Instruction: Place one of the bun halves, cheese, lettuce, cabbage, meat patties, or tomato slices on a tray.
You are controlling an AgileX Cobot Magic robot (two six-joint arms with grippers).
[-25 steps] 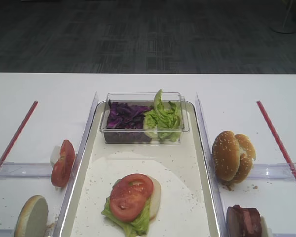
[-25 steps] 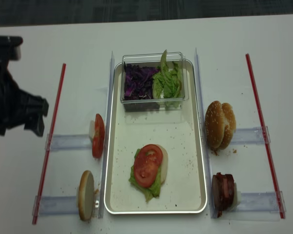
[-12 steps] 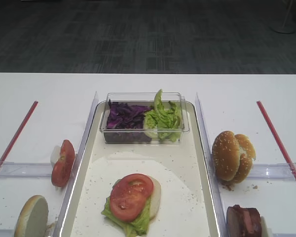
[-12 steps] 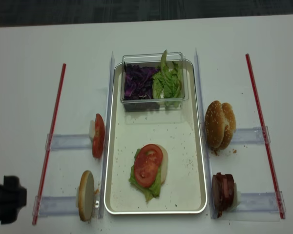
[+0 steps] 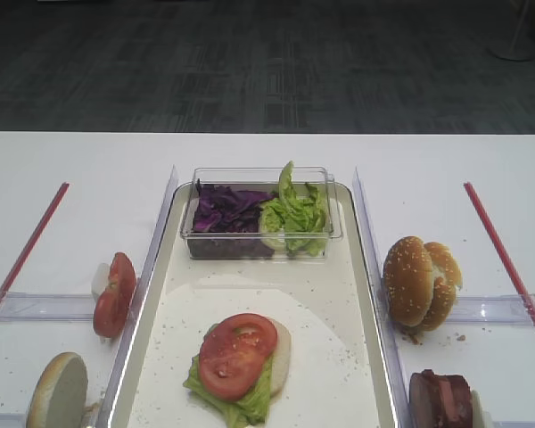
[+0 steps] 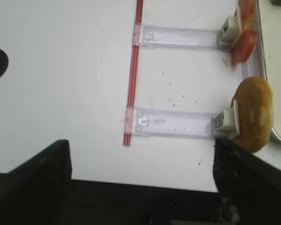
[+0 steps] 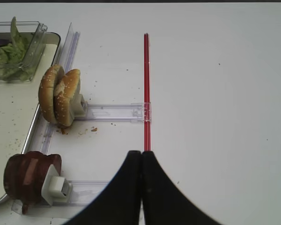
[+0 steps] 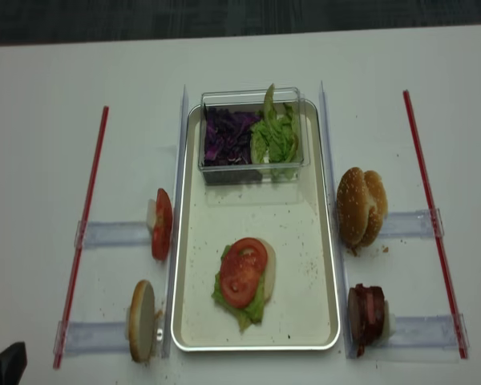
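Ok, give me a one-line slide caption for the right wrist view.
Shut right tool hovers over the white table beside a red strip, with sesame buns and meat patties standing in clear holders.

a tomato slice [image 5: 237, 355] is stacked on lettuce [image 5: 234, 399] and a bun half [image 5: 279, 355], lying on the tray [image 5: 364, 294].

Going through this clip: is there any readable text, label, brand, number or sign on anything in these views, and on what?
None: no view shows any word, number, brand or sign.
tray: speckled floor, no print.
clear tub: no label visible.
clear plastic holders: unmarked.
red strips: plain colour.
bun halves, tomato slices, meat patties: no stickers or tags.
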